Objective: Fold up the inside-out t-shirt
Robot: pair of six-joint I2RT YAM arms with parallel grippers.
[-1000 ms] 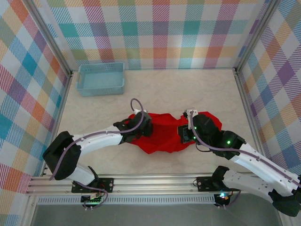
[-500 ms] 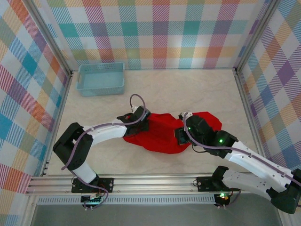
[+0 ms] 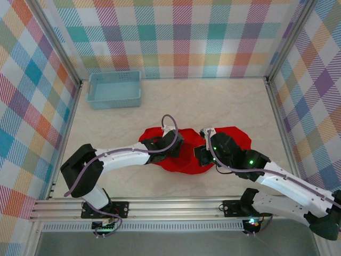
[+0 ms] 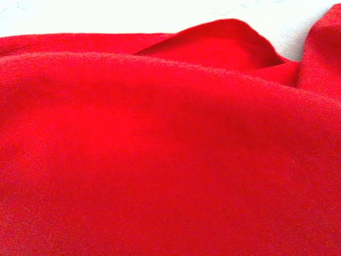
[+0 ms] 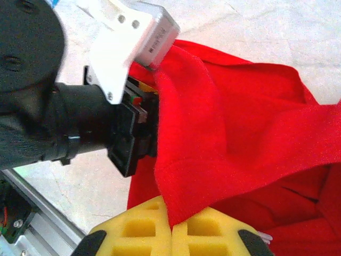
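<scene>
Near the middle of the tabletop, the inside-out t-shirt is lying bunched into a rumpled red heap, with both arms reaching in over it from the near edge. Seen from the right wrist, the right end effector is pinching a folded edge of the cloth. Its yellow pads are pressing together, with red fabric rising from between them. That raised fold is draping leftward against the black-and-white body of the left end effector, which is sitting just beside it on the heap's left half. Cloth is hiding its fingers, so whether it is open or closed cannot be told. The left wrist camera is looking across smooth red fabric at close range, with a curled edge of the shirt and a strip of pale tabletop showing along the top. From above, the two end effectors are sitting near each other, with a band of red cloth lying between them. A light-blue basket is standing well apart from the shirt, near the far left corner by the plaid wall.
</scene>
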